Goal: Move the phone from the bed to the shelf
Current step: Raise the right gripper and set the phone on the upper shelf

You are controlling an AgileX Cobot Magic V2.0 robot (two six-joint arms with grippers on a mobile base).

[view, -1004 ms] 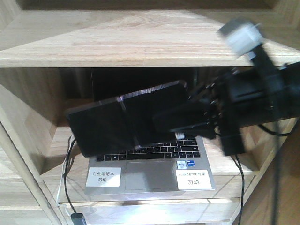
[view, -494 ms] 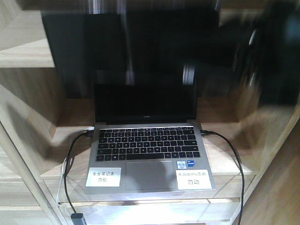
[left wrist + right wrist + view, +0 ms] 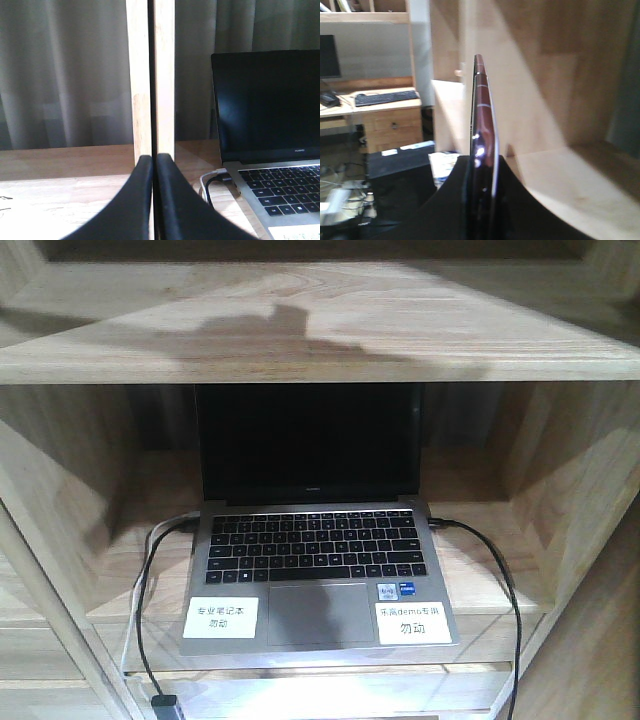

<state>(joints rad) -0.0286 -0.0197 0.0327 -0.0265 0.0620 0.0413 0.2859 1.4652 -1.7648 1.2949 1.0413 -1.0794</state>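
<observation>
Black right pincer (image 3: 481, 165) clamped the phone (image 3: 482, 112) edge-on, upright, before the pale wood shelf (image 3: 300, 335). Left pincer (image 3: 154, 165) stood closed on nothing beside the laptop (image 3: 270, 130).

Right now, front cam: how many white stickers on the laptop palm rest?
2. One white sticker sits left of the trackpad, the other right of it, both on the laptop. The smaller blue badges above the right one aren't counted. None looks hidden.
</observation>
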